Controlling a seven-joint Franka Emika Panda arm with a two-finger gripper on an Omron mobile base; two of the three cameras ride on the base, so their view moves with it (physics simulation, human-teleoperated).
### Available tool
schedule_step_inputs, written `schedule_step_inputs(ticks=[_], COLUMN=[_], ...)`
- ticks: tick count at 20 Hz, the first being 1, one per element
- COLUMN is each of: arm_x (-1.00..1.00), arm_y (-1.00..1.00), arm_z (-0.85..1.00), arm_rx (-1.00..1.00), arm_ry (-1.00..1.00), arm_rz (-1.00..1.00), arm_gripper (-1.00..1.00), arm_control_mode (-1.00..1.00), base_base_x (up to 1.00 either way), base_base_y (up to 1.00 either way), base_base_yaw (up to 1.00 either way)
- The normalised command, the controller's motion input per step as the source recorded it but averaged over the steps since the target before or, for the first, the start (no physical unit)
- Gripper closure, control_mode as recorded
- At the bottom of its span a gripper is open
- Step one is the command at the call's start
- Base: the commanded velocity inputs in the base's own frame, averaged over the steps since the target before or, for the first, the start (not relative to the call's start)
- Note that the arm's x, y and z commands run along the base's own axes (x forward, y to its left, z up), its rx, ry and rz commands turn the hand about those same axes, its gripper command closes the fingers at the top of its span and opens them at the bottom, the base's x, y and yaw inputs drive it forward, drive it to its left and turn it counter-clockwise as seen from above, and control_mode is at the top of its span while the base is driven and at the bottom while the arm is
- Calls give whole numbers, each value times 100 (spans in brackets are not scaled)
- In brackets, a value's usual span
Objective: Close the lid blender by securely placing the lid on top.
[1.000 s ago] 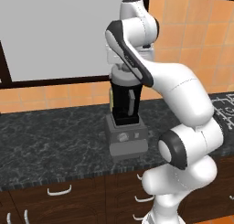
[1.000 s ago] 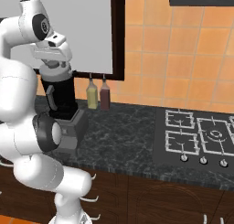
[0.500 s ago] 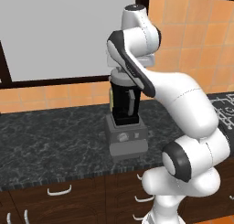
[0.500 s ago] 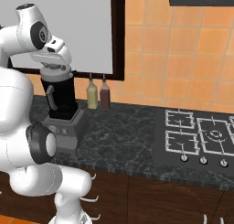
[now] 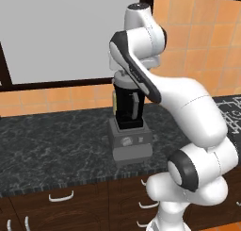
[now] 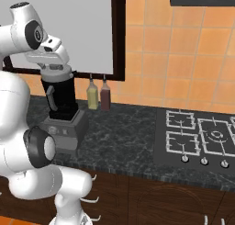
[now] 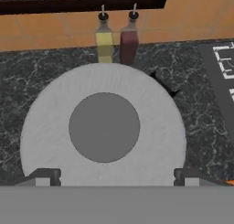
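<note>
Seen from the hand camera, the jaws stand spread wide, one dark fingertip [image 7: 45, 176] low at the left and its partner low at the right, with the lid [image 7: 103, 127] between and beyond them. Neither tip appears to press on the lid's rim, though the bottom of that view is cut off, so contact cannot be ruled out. The gripper [image 7: 115, 177] points straight down over the lid, whose darker round knob sits at the centre of the pale grey disc.

In the right base view the lid [image 6: 57, 73] rests level on top of the blender [image 6: 60, 110], covering the mouth of the black jar, with the hand directly above it. In the left base view the blender [image 5: 129, 126] stands on the near half of the bench [image 5: 52, 150], its grey base showing a dial and buttons on the front, its jar top partly hidden behind the arm.

Just beyond the blender, against the orange tiled wall, stand a yellow bottle [image 7: 104, 38] and a dark red bottle [image 7: 130, 39], side by side and upright; the right base view shows the yellow bottle [image 6: 92, 94] to the left of the red one [image 6: 105, 94], both under the dark frame of a window. Farther right on the black speckled bench [image 6: 133, 137] lies a gas hob [image 6: 202, 136] with grey grates and a row of knobs along its near edge.
</note>
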Motion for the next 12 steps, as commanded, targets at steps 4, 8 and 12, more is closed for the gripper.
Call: schedule_step_inputs(ticks=[4, 8, 12], arm_x=[-74, -96, -70], arm_y=[0, -13, -68], arm_z=[0, 0, 0], arm_rx=[0, 0, 26], arm_ry=[-13, -14, -26], arm_rz=[13, 4, 6], arm_gripper=[-100, -100, -100], arm_control_mode=[-100, -100, -100], base_base_x=[0, 0, 0], base_base_y=[0, 0, 0], base_base_yaw=[0, 0, 0])
